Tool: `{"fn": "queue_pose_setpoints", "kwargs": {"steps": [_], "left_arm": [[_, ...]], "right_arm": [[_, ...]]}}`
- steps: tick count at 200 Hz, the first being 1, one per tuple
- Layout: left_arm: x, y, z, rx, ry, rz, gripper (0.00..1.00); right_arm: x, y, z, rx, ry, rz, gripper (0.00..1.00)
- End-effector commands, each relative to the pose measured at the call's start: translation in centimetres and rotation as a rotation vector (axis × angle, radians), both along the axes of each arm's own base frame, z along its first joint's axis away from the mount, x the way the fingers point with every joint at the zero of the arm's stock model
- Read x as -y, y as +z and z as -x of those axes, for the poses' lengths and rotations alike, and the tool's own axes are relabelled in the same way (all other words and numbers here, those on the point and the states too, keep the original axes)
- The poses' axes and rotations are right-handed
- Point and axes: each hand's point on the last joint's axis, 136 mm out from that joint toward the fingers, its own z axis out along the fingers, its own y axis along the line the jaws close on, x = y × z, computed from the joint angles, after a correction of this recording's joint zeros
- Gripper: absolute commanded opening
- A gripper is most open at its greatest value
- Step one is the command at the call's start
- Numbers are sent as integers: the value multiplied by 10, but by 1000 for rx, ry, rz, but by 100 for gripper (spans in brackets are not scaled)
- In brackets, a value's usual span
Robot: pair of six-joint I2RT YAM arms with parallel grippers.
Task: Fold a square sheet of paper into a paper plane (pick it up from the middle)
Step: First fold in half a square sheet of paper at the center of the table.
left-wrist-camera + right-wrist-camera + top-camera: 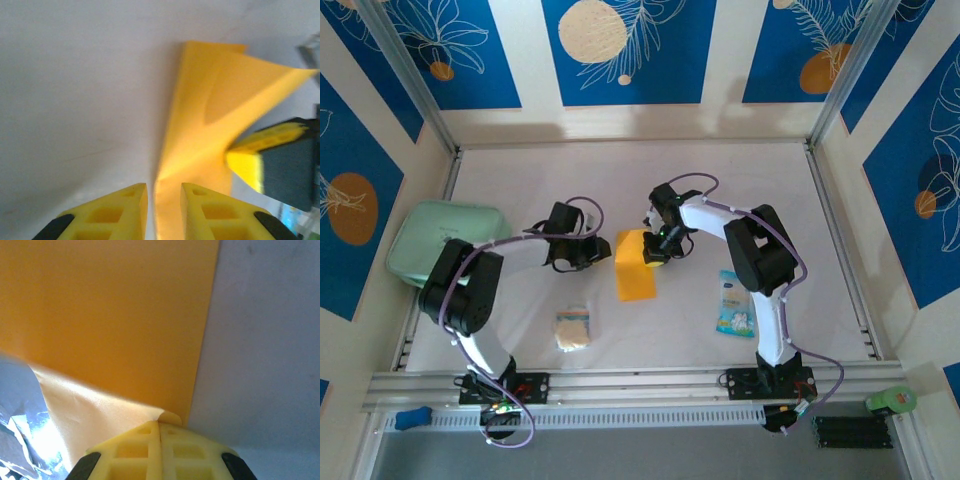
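Right gripper [159, 425] is pinched shut on the lifted far-right corner of the square sheet of paper [636, 272], which lies mid-table, long axis near-to-far, its left edge just right of the left gripper [164, 189], jaws narrowly parted; both arms equally close.

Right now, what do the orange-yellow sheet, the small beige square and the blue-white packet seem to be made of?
The orange-yellow sheet looks like thin paper, smooth and faintly shiny: its lifted corner curls softly. The small beige square is probably clear plastic film with something beige inside. The blue-white packet is likely printed plastic film.
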Motion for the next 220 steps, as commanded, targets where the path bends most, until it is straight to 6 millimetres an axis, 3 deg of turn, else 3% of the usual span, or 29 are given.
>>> {"fn": "queue_pose_setpoints", "kwargs": {"steps": [1,49,81,126,170,198,220], "left_arm": [[26,27,-3,51,-69,96,25],[51,10,-20,14,-101,112,25],[49,-14,-25,-35,-85,62,25],[35,-39,-25,-56,-63,-20,24],[-1,-61,-25,-80,-6,-82,24],[-24,-56,-32,-74,31,-85,24],[-26,-34,-39,-32,27,-71,25]], "right_arm": [[55,-73,23,-63,57,294,4],[50,-72,17,-50,72,268,4],[51,-71,15,-48,63,259,4],[56,-78,18,-66,51,274,4],[67,-83,20,-98,8,302,4],[69,-82,19,-100,-3,304,4],[69,-82,18,-96,-2,302,4]]}}
